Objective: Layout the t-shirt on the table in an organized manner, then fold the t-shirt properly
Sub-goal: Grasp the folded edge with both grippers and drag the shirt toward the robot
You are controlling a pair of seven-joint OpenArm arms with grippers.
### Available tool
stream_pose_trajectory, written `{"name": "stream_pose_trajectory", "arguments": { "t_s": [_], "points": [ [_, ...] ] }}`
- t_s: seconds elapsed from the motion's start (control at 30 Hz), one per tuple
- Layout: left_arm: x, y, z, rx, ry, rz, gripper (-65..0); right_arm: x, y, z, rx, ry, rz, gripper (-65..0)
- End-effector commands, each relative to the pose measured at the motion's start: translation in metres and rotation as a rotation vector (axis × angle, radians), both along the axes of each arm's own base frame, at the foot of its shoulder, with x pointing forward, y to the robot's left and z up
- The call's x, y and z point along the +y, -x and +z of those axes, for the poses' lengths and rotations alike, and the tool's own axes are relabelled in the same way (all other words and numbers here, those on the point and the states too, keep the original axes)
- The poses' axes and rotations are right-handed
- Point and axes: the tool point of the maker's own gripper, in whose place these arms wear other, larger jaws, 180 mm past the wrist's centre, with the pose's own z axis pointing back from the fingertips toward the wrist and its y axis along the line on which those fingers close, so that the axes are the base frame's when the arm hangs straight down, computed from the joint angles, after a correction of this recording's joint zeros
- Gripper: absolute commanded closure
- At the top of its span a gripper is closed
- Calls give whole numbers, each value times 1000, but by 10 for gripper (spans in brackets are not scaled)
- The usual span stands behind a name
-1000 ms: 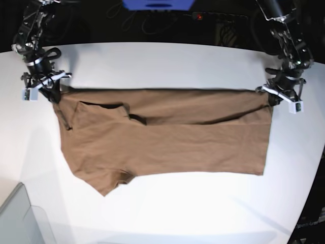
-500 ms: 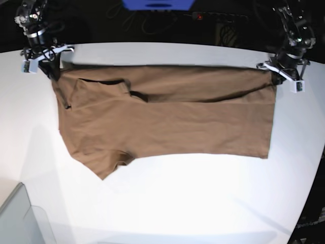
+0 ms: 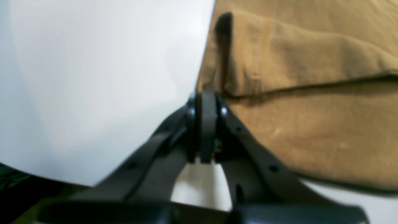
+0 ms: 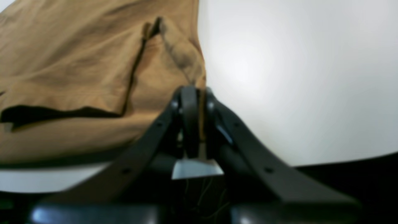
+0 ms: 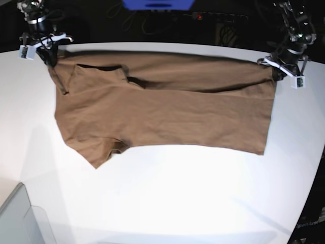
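The tan-brown t-shirt (image 5: 167, 114) stretches sideways across the far half of the white table (image 5: 183, 198), held up by its two far corners. My left gripper (image 5: 277, 70) is shut on the shirt's far right corner. In the left wrist view the closed left gripper (image 3: 203, 98) pinches the shirt (image 3: 311, 93) at its edge. At the far left, my right gripper (image 5: 51, 55) is shut on the other corner. The right wrist view shows the right gripper (image 4: 193, 91) clamped on the shirt (image 4: 77, 68). One sleeve (image 5: 104, 152) points toward the near left.
A grey translucent bin corner (image 5: 20, 218) sits at the near left. Dark cables and a blue object (image 5: 157, 5) lie beyond the table's far curved edge. The table's right edge (image 5: 312, 183) curves in near the shirt's hem.
Both grippers have moved toward the table's far edge, dragging the shirt with them. The shirt's far edge now lies close to the table's back rim.
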Motion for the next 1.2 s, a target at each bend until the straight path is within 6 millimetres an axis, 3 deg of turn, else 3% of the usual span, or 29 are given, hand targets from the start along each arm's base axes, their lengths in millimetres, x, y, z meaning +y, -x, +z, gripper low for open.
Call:
{"name": "stream_pose_trajectory", "arguments": {
  "t_s": [0.0,0.43,0.63,0.77,0.97,1.17],
  "points": [
    [6,21,-15,116,-30,-1,-1,-4,-3,10,-41,8,-6,0],
    [2,17,-14,105,-23,-5,-13,-4,0,8,-33,8,-8,-9],
    [4,16,-13,100,-25,1,-208,-3,3,8,-31,4,-12,-214],
    [4,15,-12,92,-26,2,-213,-7,3,12,-43,14,-23,-262],
    [5,12,-8,81,-31,0,-217,-31,1,27,-89,51,-115,-265],
    [-3,-10,30,-40,-44,-1,-217,-45,-11,50,-168,82,-176,-367]
  ]
}}
